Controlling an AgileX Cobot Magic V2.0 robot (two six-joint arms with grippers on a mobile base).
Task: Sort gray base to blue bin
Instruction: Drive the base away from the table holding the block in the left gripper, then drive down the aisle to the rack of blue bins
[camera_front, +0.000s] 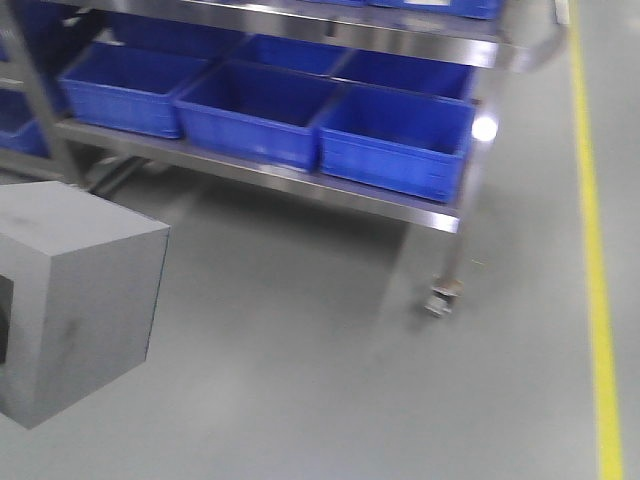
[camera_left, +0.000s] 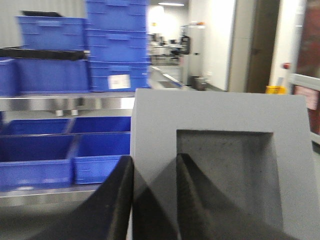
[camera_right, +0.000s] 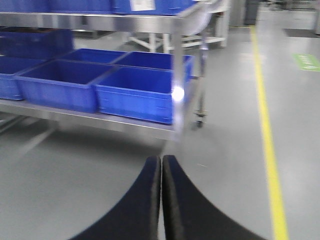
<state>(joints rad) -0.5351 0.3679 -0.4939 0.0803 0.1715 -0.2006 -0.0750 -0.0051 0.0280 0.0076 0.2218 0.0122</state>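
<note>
The gray base (camera_front: 82, 300) is a plain matte gray block with flat faces and sharp edges, and it fills the lower left of the front-facing view, off the floor (camera_front: 320, 350) and well short of the shelves. In the left wrist view its face is turned to the camera and shows a shallow square recess, darker than the smooth border around it. The block sits in the right half of that frame. The left gripper (camera_left: 155, 160) rises from the bottom edge and pinches the block's left wall. One black finger (camera_left: 117, 205) lies against the outer side and the other sits inside the recess, so the jaws are clamped on that wall. The right gripper (camera_right: 161, 160) reaches up from the bottom centre of its own view, slightly blurred. Its two dark fingers are pressed together along their length with nothing between them, above bare gray floor. A steel rack (camera_front: 300, 182) crosses the upper part of the front-facing frame. On its lower shelf stands a row of open bins, and the blue bin (camera_front: 395, 165) at the right end is nearest the rack's leg and caster (camera_front: 440, 300). More blue crates (camera_left: 117, 45) are stacked in the upper left of the left wrist view. A yellow line (camera_front: 597, 260) runs down the floor at the right edge.
</note>
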